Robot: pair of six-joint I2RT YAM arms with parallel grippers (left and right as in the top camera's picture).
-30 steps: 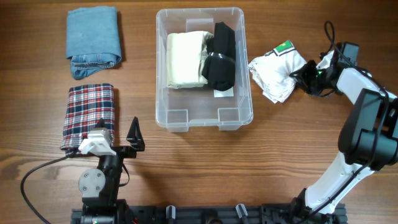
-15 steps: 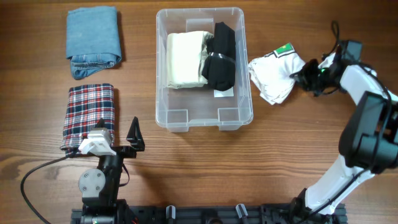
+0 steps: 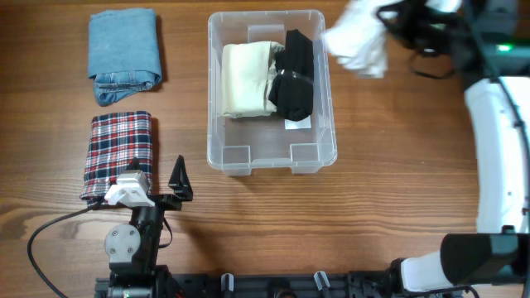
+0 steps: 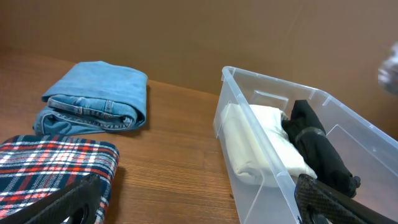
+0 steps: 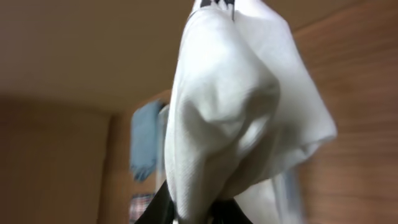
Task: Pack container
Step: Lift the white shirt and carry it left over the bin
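At the right gripper (image 3: 396, 20): nearly shut, pinching a crumpled white garment (image 3: 358, 41) held up off the table (image 3: 397, 165), blurred, beside the far right corner of the container (image 3: 214, 99). From the right wrist view, that white cloth (image 5: 236, 124) hanging in loose folds and filling most of the frame. Dark marks at its top edge, too blurred to read.

At the left gripper (image 3: 155, 182): spread as wide as can be, holding nothing, touching nothing, low at the near left of the table, just beside a folded plaid garment (image 3: 120, 153). Both fingers (image 4: 68, 200) far apart at the bottom of the left wrist view.

In the container, clear and set at the middle of the table towards the far side: a folded cream garment (image 3: 247, 79) and a black garment (image 3: 296, 74), touching side by side in the far half. On its base, a white label (image 3: 298, 124), partly under the black garment, no writing legible.

Far left: folded jeans (image 3: 124, 54), no brand tag readable.
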